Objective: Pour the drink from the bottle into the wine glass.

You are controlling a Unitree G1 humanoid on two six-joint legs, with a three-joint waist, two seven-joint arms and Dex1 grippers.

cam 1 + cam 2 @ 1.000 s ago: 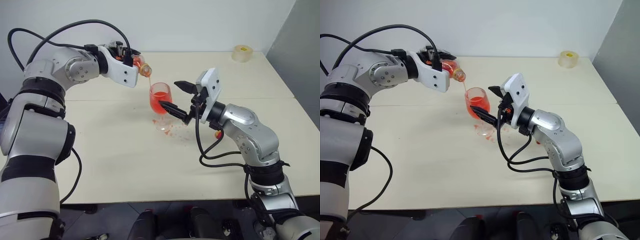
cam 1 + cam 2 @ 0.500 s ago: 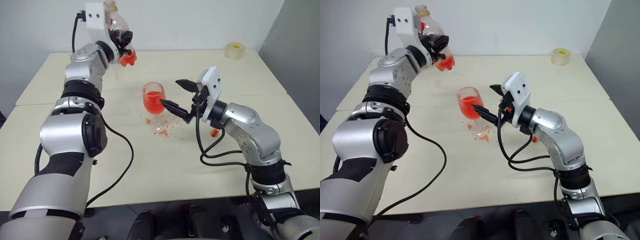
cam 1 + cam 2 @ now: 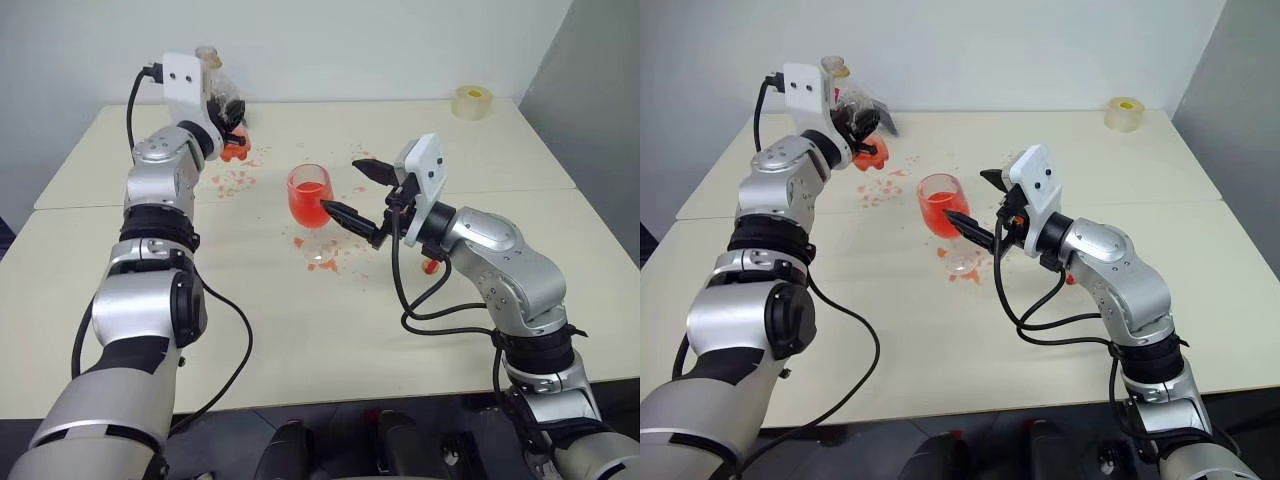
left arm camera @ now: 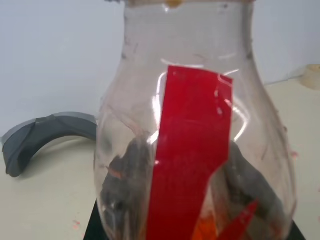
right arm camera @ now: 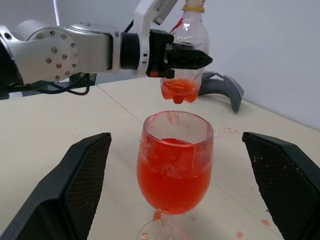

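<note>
The bottle (image 3: pixel 218 100) is held upright in the air over the far left of the table, a little red drink (image 3: pixel 237 151) left in its bottom. My left gripper (image 3: pixel 232 125) is shut on the middle of its body; a red band (image 4: pixel 192 150) runs down its clear wall in the left wrist view. The wine glass (image 3: pixel 309 195) stands mid-table, about half full of the drink (image 5: pixel 174 182). My right gripper (image 3: pixel 356 191) is open, its fingertips pointing at the bowl from the right, the bowl not yet between them.
Red drops lie on the table near the bottle (image 3: pixel 236 180) and around the glass foot (image 3: pixel 335 262). A grey curved object (image 3: pixel 885 122) lies behind the bottle. A tape roll (image 3: pixel 470 101) sits at the far right corner. A small red-orange bit (image 3: pixel 430 266) lies under my right forearm.
My left arm has taken the bottle from its tilt over the glass to the far left, turned it upright and lowered it. New red drops lie there. The right gripper has stayed put.
</note>
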